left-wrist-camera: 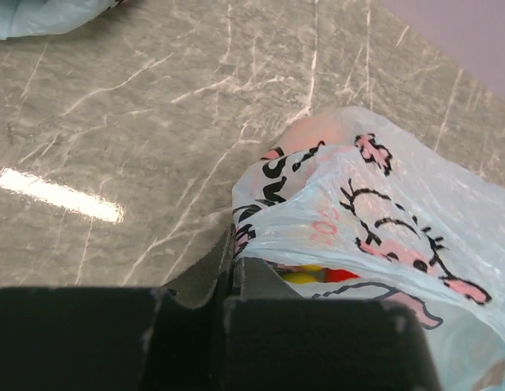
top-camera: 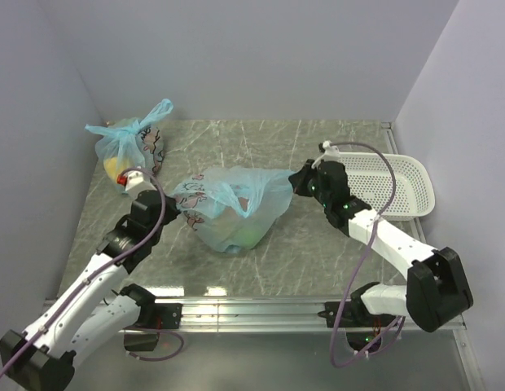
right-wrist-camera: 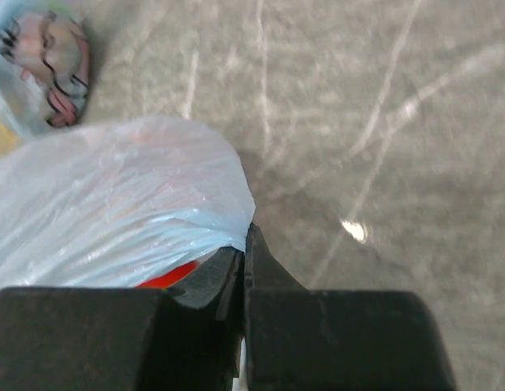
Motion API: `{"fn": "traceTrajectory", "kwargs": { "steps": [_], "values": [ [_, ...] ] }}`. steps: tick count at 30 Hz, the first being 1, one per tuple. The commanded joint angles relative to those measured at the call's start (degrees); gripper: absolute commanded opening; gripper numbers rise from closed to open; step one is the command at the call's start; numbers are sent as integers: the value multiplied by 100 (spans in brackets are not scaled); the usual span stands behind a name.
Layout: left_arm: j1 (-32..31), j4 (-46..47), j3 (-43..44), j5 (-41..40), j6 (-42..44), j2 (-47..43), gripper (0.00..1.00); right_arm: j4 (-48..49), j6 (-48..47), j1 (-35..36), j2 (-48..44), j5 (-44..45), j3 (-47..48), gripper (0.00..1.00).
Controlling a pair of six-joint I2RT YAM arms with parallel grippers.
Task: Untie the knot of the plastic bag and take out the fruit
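Note:
The light-blue plastic bag (top-camera: pixel 232 208) with dark cartoon print lies mid-table, stretched between both grippers, its mouth pulled open. No knot shows on it. My left gripper (top-camera: pixel 176 206) is shut on the bag's left edge (left-wrist-camera: pixel 261 244). My right gripper (top-camera: pixel 295 179) is shut on the bag's right handle (right-wrist-camera: pixel 155 212). Green fruit (top-camera: pixel 248 232) shows through the film. Through the opening, yellow and red fruit (left-wrist-camera: pixel 318 274) show in the left wrist view and red fruit (right-wrist-camera: pixel 167 275) shows in the right wrist view.
A second blue bag (top-camera: pixel 130 147) with a knot and a yellow lump sits at the back left. A white perforated basket (top-camera: pixel 399 183) stands at the right. Grey walls close the back and sides.

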Motion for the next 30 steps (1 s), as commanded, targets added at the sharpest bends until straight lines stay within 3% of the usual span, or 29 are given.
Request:
{"fn": "traceTrajectory", "kwargs": {
  "steps": [1, 6, 10, 12, 18, 22, 24, 25, 28, 30],
  "values": [
    [50, -255, -221, -90, -122, -474, 1, -56, -148, -110, 510, -362, 1124, 0],
    [24, 596, -793, 1937, -366, -643, 1, -471, -342, -102, 1488, -1023, 2393, 3],
    [-248, 922, -1214, 2443, -771, -678, 1, -733, -631, 170, 1525, -1192, 2702, 52],
    [-651, 1063, -1294, 2391, -1009, -740, 1, -892, -973, 546, 1262, -877, 2676, 65],
    [-2014, 1512, -1181, 1934, -1176, -521, 13, -1411, -1265, 1987, -20, 652, 1956, 74],
    [-2586, 1468, -1092, 1389, -1185, -257, 19, -1534, -905, 2411, -532, 1445, 1289, 75],
    [-2797, 1565, -1101, 1239, -1255, -143, 28, -1587, -799, 2482, -725, 1700, 1086, 75],
    [-2937, 1565, -1075, 1187, -1273, -90, 40, -1639, -746, 2508, -795, 1779, 919, 76],
    [-3201, 1197, -821, 827, -1326, 16, 58, -1788, -728, 2509, -1077, 1919, 725, 77],
    [-3482, 681, -584, 309, -1343, -62, 77, -1894, -755, 2509, -1235, 2095, 698, 77]
  ]
}}
